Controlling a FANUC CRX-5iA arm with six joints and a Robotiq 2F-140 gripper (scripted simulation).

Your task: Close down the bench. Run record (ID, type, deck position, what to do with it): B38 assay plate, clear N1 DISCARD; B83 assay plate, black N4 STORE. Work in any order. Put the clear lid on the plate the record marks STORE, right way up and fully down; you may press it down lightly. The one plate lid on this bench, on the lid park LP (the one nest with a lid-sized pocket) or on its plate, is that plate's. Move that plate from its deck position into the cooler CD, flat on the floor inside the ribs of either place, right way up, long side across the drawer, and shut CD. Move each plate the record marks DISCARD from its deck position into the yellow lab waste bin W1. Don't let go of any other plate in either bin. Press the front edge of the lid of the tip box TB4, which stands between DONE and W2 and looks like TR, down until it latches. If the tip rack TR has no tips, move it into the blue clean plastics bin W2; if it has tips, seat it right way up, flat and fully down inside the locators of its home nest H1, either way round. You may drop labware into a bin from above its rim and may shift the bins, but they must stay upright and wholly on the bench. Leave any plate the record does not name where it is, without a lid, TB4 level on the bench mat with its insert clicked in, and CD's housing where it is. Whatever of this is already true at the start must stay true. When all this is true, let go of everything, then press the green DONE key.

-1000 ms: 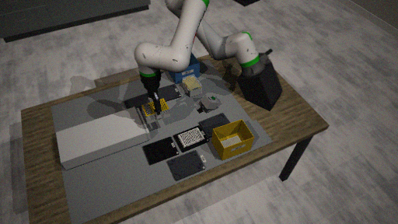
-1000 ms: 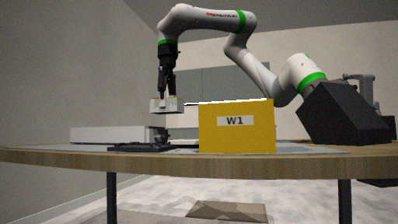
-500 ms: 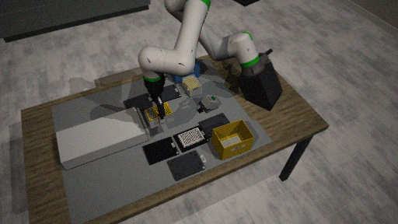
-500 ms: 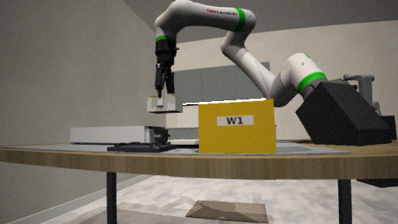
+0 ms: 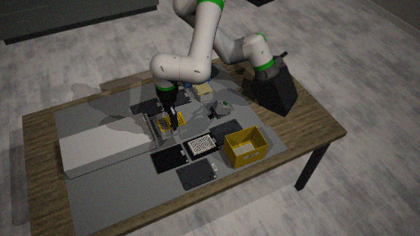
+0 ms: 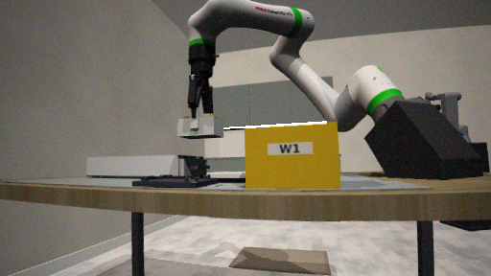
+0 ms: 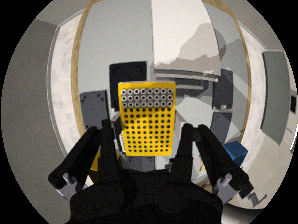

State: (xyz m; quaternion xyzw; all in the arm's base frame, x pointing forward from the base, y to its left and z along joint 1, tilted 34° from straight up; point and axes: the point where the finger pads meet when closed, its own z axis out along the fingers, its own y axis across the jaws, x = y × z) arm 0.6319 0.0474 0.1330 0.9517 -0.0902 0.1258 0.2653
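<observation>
My gripper [image 5: 172, 122] is shut on the tip rack TR [image 5: 169, 122], a grey box with a yellow perforated top. It hangs level, well above the bench mat, next to the right end of the white cooler CD [image 5: 106, 143]. In the side view the rack [image 6: 199, 126] hangs under the fingers [image 6: 199, 114], higher than the rim of the yellow bin W1 [image 6: 292, 155]. In the wrist view the rack [image 7: 148, 120] sits between both fingers; its far rows show pale dots, the others dark holes. The black assay plate [image 5: 201, 144] with white wells lies in a nest.
The yellow bin W1 [image 5: 245, 147] holds a pale plate on its floor. Empty dark nests [image 5: 169, 157] [image 5: 196, 174] [image 5: 225, 130] lie around the black plate. The tip box TB4 [image 5: 203, 91] and the DONE key [image 5: 223, 107] stand behind. The robot base [image 5: 272, 88] is at the back right.
</observation>
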